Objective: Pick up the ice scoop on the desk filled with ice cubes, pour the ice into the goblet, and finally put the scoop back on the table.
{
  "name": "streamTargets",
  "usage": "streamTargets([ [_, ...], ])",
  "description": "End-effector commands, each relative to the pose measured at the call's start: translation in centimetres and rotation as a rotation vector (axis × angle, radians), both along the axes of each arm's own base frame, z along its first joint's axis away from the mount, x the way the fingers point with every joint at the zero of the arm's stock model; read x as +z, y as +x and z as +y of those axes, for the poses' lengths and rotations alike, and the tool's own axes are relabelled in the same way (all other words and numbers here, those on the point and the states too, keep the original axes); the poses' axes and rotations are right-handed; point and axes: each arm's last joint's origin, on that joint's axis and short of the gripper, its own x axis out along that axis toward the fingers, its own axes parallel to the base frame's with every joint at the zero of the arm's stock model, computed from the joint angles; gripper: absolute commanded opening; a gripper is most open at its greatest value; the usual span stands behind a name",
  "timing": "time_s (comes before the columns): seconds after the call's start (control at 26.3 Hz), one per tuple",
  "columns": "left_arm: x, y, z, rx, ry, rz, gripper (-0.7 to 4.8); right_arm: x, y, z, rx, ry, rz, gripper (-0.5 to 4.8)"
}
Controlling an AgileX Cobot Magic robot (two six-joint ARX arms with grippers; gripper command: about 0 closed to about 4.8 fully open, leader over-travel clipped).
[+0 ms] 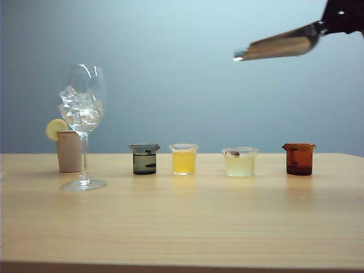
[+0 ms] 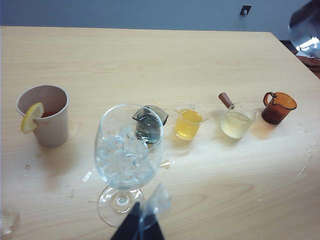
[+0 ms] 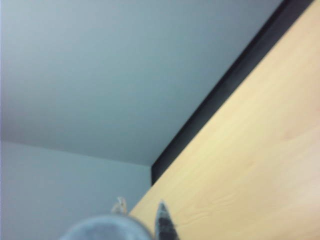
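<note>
The goblet (image 1: 83, 114) stands upright on the left of the desk (image 1: 182, 227), its bowl holding ice cubes (image 1: 81, 108). High at the upper right, my right gripper (image 1: 333, 23) is shut on the handle of the ice scoop (image 1: 281, 45). The scoop hangs in the air, roughly level, with its mouth pointing left toward the goblet; its inside does not show. In the right wrist view the scoop (image 3: 105, 229) is a grey blur beside one fingertip (image 3: 165, 225). My left gripper (image 2: 137, 227) hovers shut high above the desk, holding nothing.
A beige cup with a lemon slice (image 1: 69, 150) stands behind the goblet. Along the middle stand a dark grey cup (image 1: 144, 159), an orange one (image 1: 183, 160), a pale yellow one (image 1: 239, 162) and a brown one (image 1: 299, 159). Small ice chips (image 2: 90, 175) lie near the goblet's foot.
</note>
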Motion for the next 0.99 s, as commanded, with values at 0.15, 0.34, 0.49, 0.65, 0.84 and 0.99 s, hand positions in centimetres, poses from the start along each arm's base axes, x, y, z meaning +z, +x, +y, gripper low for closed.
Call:
streamTargets([
  [0.15,0.3,0.0,0.0,0.005,-0.005,-0.025,-0.05,0.0,-0.8,-2.8,-0.012,-0.044,0.021,-0.05],
  [0.34,0.3,0.0,0.0,0.005,-0.005,-0.024,-0.06,-1.1,-1.6,-5.8,-0.058,-0.037,0.051,-0.05],
  [0.49,0.3,0.0,0.0,0.005,-0.005,-0.024,-0.05,-2.8,-2.2,-7.4,-0.069,-0.015,0.090,-0.05],
  [0.65,0.3,0.0,0.0,0.005,-0.005,-0.023,-0.05,-5.5,-3.2,-9.5,-0.083,0.017,0.125,-0.05],
  [0.84,0.3,0.0,0.0,0.004,-0.005,-0.023,-0.05,-7.6,-4.9,-12.3,-0.134,0.047,0.151,-0.05],
  [0.99,0.3,0.0,0.0,0.004,-0.005,-0.023,-0.05,-8.0,-5.9,-14.1,-0.191,0.047,0.159,-0.05],
])
